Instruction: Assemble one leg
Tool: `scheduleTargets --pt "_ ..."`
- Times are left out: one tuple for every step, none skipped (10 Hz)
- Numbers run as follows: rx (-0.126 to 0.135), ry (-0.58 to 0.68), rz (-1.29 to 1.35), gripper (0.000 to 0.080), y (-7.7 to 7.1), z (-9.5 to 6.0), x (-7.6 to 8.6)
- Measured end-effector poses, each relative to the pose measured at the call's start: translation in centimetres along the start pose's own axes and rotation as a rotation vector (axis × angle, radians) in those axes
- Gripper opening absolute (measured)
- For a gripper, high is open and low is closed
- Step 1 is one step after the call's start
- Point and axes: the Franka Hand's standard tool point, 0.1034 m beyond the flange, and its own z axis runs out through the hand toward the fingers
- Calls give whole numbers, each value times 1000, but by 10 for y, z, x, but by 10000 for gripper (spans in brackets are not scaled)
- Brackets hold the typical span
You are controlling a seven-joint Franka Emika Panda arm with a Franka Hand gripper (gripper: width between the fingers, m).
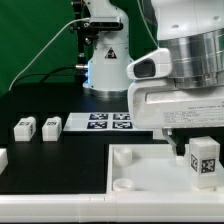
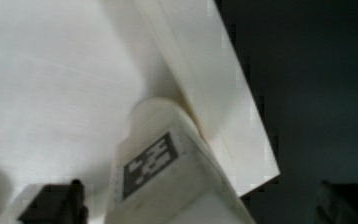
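Note:
A leg (image 1: 205, 163), a small white block with a black-and-white tag, stands upright at the near right corner of the large flat white board (image 1: 140, 168). My gripper (image 1: 201, 148) is straight above it, with the jaws on either side of the leg. In the wrist view the leg (image 2: 158, 160) runs away from the camera over the board (image 2: 60, 80), between the dark fingertips (image 2: 51, 202). One finger is near the leg and a dark gap shows at the other, so the gripper (image 2: 197, 205) reads as open.
Two more legs (image 1: 24, 127) (image 1: 50, 124) lie on the black table at the exterior view's left, and a third (image 1: 2, 157) is at the left edge. The marker board (image 1: 105, 122) lies behind the white board. The arm's base (image 1: 105, 60) stands at the back.

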Motion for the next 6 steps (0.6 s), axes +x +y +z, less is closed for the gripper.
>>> scheduleTargets --pt "-25 9 -153 649 0 -1 3" --pt "-42 12 -297 649 1 -2 5" --pt "-41 11 -275 649 1 -1 4" --pt "-41 11 -258 649 1 -1 4" --pt "-37 12 -214 516 0 -1 4" --pt "-35 12 -124 377 0 -1 3"
